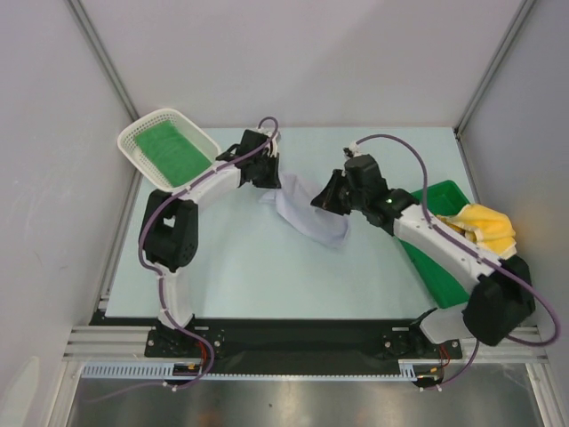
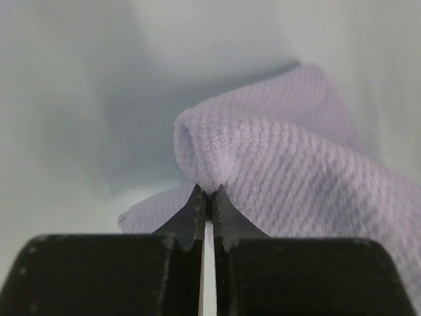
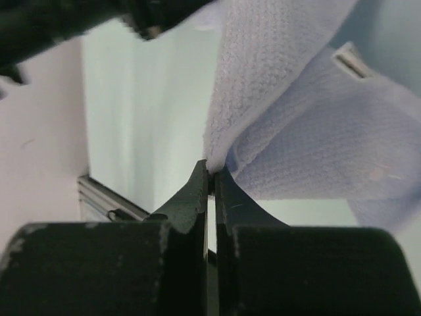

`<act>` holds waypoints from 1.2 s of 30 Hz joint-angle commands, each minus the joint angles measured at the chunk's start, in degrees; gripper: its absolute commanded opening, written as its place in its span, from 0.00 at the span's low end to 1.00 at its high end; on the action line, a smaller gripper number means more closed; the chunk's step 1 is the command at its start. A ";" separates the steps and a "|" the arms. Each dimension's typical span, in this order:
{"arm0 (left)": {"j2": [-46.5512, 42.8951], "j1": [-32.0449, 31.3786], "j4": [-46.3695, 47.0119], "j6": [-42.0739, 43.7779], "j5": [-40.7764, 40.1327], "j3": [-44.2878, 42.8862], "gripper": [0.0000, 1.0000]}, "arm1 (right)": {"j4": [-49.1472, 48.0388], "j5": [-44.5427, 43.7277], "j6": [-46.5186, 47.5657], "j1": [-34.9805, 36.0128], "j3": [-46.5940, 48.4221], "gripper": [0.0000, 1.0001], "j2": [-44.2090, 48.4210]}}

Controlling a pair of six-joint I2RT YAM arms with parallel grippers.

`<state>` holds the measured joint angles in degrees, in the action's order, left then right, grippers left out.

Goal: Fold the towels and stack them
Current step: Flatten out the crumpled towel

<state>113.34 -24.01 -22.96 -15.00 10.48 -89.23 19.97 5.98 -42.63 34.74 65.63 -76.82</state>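
Note:
A pale lavender towel [image 1: 302, 212] hangs crumpled between my two grippers over the middle of the table. My left gripper [image 1: 265, 174] is shut on its left corner; in the left wrist view the fingertips [image 2: 209, 192] pinch a rolled fold of the towel [image 2: 289, 158]. My right gripper [image 1: 324, 197] is shut on its right edge; in the right wrist view the fingertips [image 3: 210, 168] pinch the cloth [image 3: 309, 145], which rises above them. A green towel [image 1: 169, 147] lies in the white basket [image 1: 133, 133]. A yellow towel [image 1: 484, 227] lies in the green bin [image 1: 444, 191].
The white basket stands at the back left, tilted over the table's edge. The green bin sits at the right under my right arm. Grey enclosure walls with metal posts surround the table [image 1: 258, 276]. A white label [image 3: 348, 60] shows on the lavender towel.

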 commanded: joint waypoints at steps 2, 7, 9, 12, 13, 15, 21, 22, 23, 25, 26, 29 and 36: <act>-2.41 0.46 -4.10 2.18 -1.60 -0.25 0.02 | 0.68 -3.68 -0.71 -0.11 0.56 0.00 -5.71; -11.46 -3.40 -4.02 -1.42 2.79 10.46 0.05 | 13.15 -5.88 5.37 2.95 -8.03 0.00 -0.65; -17.17 -6.47 -3.15 -2.31 2.27 17.05 0.19 | 16.40 -8.96 3.18 5.23 -15.30 0.01 4.19; -24.71 -13.50 -1.31 -3.53 0.59 24.52 0.26 | 19.92 -8.70 -0.69 6.13 -19.82 0.26 15.00; -26.57 -16.91 -0.08 -4.24 1.81 26.46 0.29 | 20.72 -9.31 -1.22 6.21 -19.92 0.34 17.12; -31.83 -19.75 5.78 -6.17 6.20 32.08 0.47 | 21.25 -11.33 -0.62 5.78 -19.14 0.43 21.26; -40.29 -19.77 6.80 -11.88 2.89 38.60 0.69 | 9.69 -6.69 7.29 -2.56 -12.29 0.48 11.03; -41.52 -17.06 6.18 -12.50 2.10 38.87 0.69 | 8.26 -3.46 8.69 -3.88 -10.88 0.47 8.46; -41.97 -15.30 5.30 -13.55 1.91 39.30 0.69 | 4.77 -2.47 10.01 -3.98 -7.56 0.46 5.74; -42.85 -10.46 5.03 -14.35 2.00 40.27 0.69 | 2.98 -1.15 13.08 -3.89 -3.51 0.45 -3.75; -44.07 -9.23 5.21 -14.52 2.00 41.67 0.69 | 2.97 0.86 14.14 -3.89 2.78 0.46 -7.69; -46.62 -6.23 7.13 -15.75 2.26 45.09 0.70 | 7.71 0.70 15.47 -3.19 12.92 0.51 -21.06; -52.86 -1.48 11.09 -19.01 -0.72 51.70 0.70 | 22.03 1.50 18.63 2.87 37.88 0.72 -42.97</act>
<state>64.01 -27.88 -15.64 -31.29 11.53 -39.00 33.26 6.70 -27.40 34.52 97.62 -116.07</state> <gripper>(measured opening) 0.702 0.703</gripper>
